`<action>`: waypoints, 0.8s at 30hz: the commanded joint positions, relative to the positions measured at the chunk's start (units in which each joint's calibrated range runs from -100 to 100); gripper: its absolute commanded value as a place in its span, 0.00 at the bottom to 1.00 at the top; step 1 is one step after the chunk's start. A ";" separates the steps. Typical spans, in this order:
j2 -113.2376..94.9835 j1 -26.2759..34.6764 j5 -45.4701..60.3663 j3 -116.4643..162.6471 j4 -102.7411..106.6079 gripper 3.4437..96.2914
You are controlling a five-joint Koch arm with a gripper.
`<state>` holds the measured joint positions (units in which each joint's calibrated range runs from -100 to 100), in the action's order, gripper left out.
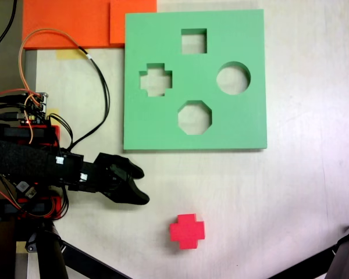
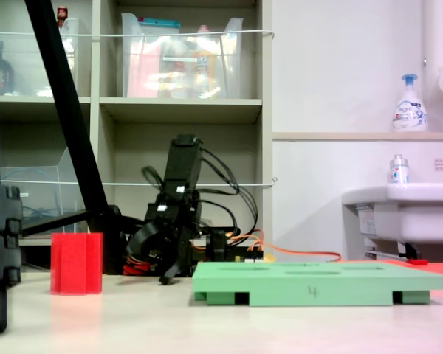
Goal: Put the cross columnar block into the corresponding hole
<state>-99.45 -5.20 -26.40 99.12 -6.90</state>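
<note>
The cross columnar block [image 1: 187,231] is bright red and stands on the pale table near the first exterior view's bottom centre; it shows at the second exterior view's left [image 2: 76,263]. The green board [image 1: 244,125] lies flat, and its plus-shaped corresponding hole [image 1: 156,80] is on the board's left side in the first exterior view. My gripper [image 1: 142,186] is open with nothing between its fingers, pointing right and slightly down. It sits up and to the left of the block and below the board's lower left corner. In the second exterior view the gripper [image 2: 152,258] hangs low between block and board [image 2: 317,284].
Square [image 1: 193,40], round [image 1: 233,78] and octagonal [image 1: 194,117] cutouts share the board. Orange foam sheets [image 1: 75,23] lie at the top left. Cables [image 1: 99,81] loop beside the arm. Black tripod legs [image 1: 81,261] [image 1: 337,258] cross the bottom corners.
</note>
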 commanded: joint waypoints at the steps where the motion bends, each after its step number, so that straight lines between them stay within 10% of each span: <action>1: -0.55 -3.76 -5.27 -6.89 22.65 0.44; 7: -0.55 -4.98 -9.82 -39.00 66.17 0.44; 24: 45.54 -6.45 -10.26 -103.11 97.66 0.53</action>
<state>-57.32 -11.36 -37.24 1.32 89.13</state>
